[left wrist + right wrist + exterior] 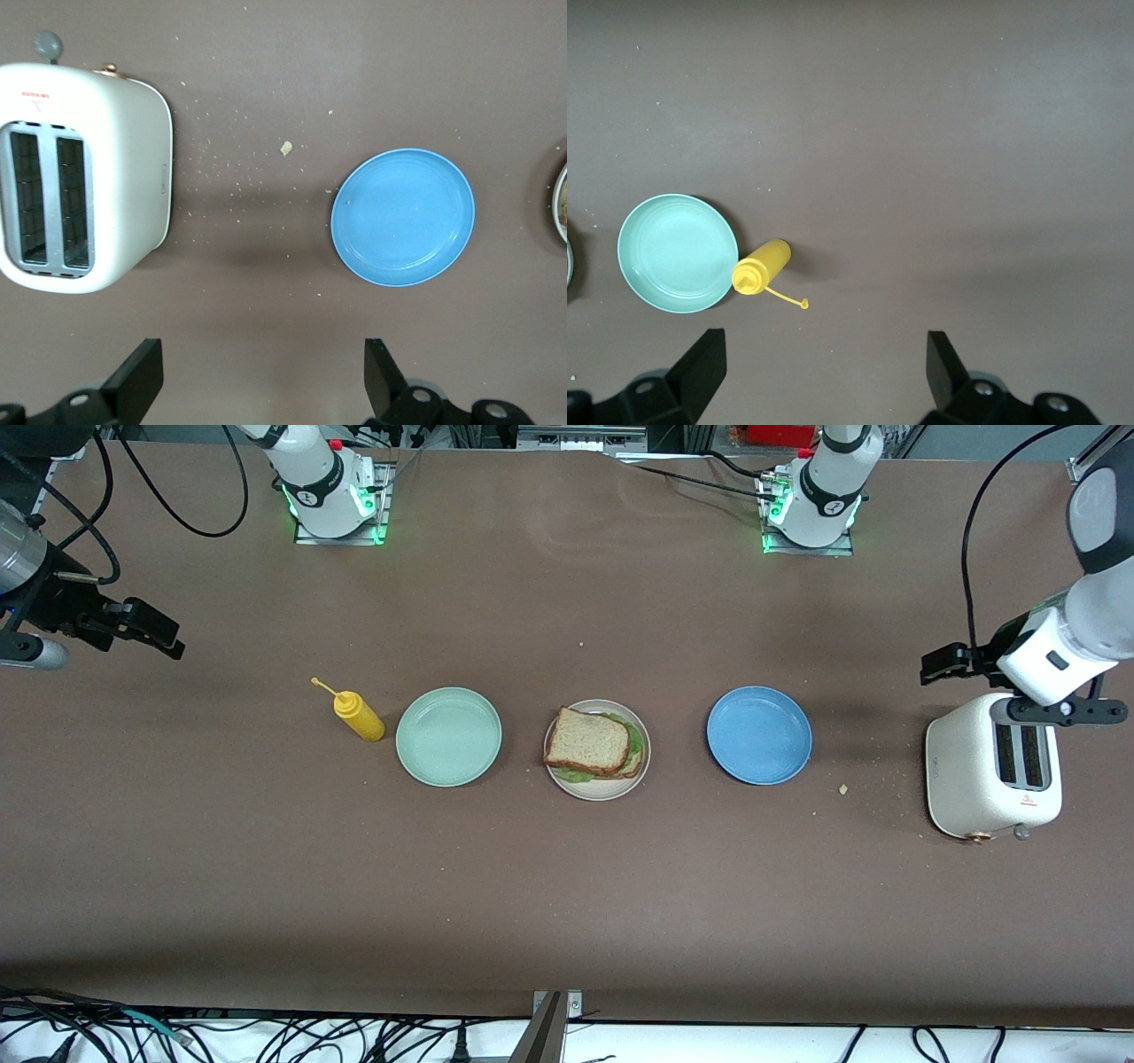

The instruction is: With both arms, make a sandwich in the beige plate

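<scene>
The sandwich point(586, 741) lies on the beige plate point(604, 791) at the middle of the table: a tan bread slice on top, green lettuce point(635, 737) sticking out beneath it, and a second slice edge below. My left gripper point(952, 662) hangs open and empty in the air at the left arm's end of the table, by the toaster; its wrist view shows the left gripper point(263, 354) over bare table. My right gripper point(146, 633) hangs open and empty at the right arm's end; the right gripper point(824, 350) is over bare table too.
A mint green plate point(448, 736) and a yellow squeeze bottle point(359, 716) lie toward the right arm's end. A blue plate point(759, 734) and a white toaster point(992, 766) stand toward the left arm's end, with crumbs point(286, 148) between them.
</scene>
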### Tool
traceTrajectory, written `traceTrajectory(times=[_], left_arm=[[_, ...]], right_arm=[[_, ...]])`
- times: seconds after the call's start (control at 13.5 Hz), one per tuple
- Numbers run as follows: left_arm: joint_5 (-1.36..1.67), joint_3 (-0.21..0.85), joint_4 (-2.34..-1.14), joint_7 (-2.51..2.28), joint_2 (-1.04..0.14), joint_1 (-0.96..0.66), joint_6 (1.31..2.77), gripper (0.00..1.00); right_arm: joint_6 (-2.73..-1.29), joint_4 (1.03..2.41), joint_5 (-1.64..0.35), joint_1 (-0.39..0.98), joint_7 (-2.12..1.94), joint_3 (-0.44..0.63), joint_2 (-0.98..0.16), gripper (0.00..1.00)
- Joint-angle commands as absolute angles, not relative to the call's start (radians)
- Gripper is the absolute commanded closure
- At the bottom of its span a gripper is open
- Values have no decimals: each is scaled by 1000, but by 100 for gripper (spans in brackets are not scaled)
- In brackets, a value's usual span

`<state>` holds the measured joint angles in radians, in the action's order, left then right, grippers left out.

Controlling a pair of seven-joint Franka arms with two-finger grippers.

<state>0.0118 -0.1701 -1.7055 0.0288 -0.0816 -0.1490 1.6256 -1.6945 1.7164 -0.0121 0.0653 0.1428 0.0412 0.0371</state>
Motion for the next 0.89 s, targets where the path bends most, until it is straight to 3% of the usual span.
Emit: traceTrajectory(times=[0.0, 0.81], left_arm=[[-20, -163, -1642, 41, -84, -143, 1566, 0], [-21, -153, -1526, 40, -55, -133, 1427, 0]], right_arm=[[-1687, 1732, -11, 64, 144, 44, 57, 0], [-1683, 1730, -14, 64, 140, 52, 57, 0]])
